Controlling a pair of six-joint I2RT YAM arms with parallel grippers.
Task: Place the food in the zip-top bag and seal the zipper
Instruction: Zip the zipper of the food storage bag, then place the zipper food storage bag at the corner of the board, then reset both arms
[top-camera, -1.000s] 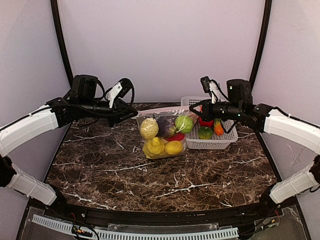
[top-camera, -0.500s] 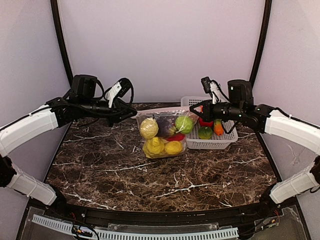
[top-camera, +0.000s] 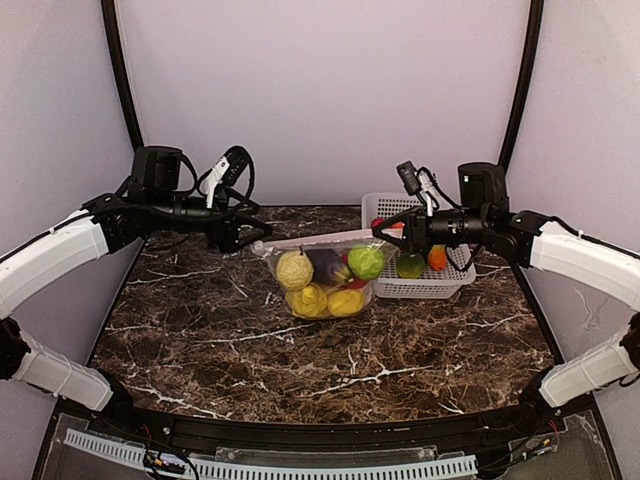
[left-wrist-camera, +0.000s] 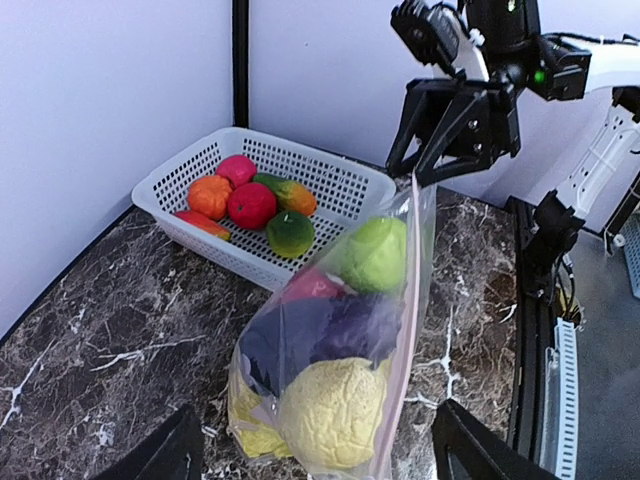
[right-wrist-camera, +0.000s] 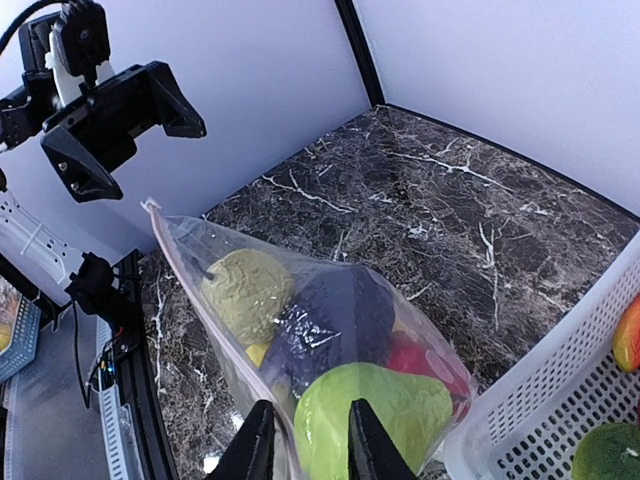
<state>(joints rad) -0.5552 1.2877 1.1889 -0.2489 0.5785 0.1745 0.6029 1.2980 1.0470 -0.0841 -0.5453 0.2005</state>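
We are pinching the zipper's (top-camera: 315, 238) right end in the right claw (top-camera: 383, 230); it is running left toward our wide, empty left claw (top-camera: 240, 232).

Plain pale-lilac walls (top-camera: 320, 90) enclose a dark marble table (top-camera: 330, 350) (white veining); black posts (top-camera: 118, 80) stand upper left and upper right.

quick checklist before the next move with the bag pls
1. left gripper clear of the zip-top bag: ok, jaws wide, that corner free
2. right gripper hold on the other corner: cannot tell, fingers look slightly apart
3. zipper sealed along its full length: cannot tell
4. all food bagged: not ok, several pieces lie in the white basket
5. bag bottom resting on the table: ok
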